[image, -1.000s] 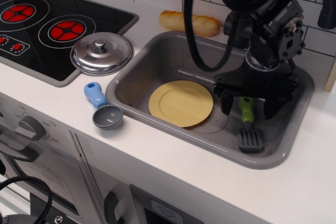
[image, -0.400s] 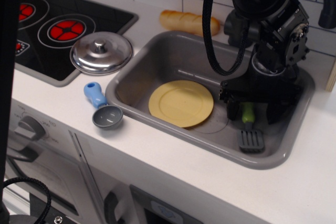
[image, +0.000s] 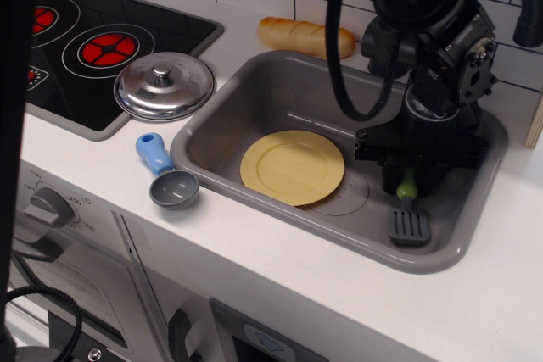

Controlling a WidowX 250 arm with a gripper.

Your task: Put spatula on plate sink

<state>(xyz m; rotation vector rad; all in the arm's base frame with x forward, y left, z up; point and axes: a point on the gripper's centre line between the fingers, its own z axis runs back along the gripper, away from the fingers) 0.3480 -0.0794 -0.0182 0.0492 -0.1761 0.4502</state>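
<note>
Gripping the green handle of the spatula (image: 407, 208), our hand (image: 408, 177) looks narrowed around it, though the contact itself is partly hidden. The spatula lies on the bottom of the sink (image: 254, 91), to the right of the yellow plate (image: 292, 167) and apart from it. We judge the hold to be near the handle's end, so the slotted head may swing or slip when lifted, or catch the plate's rim.

Yellow plate (image: 293, 166) in a grey sink (image: 254, 91); green-handled, dark grey spatula (image: 407, 214); blue-handled grey scoop (image: 165, 174); silver lid (image: 164, 85).
</note>
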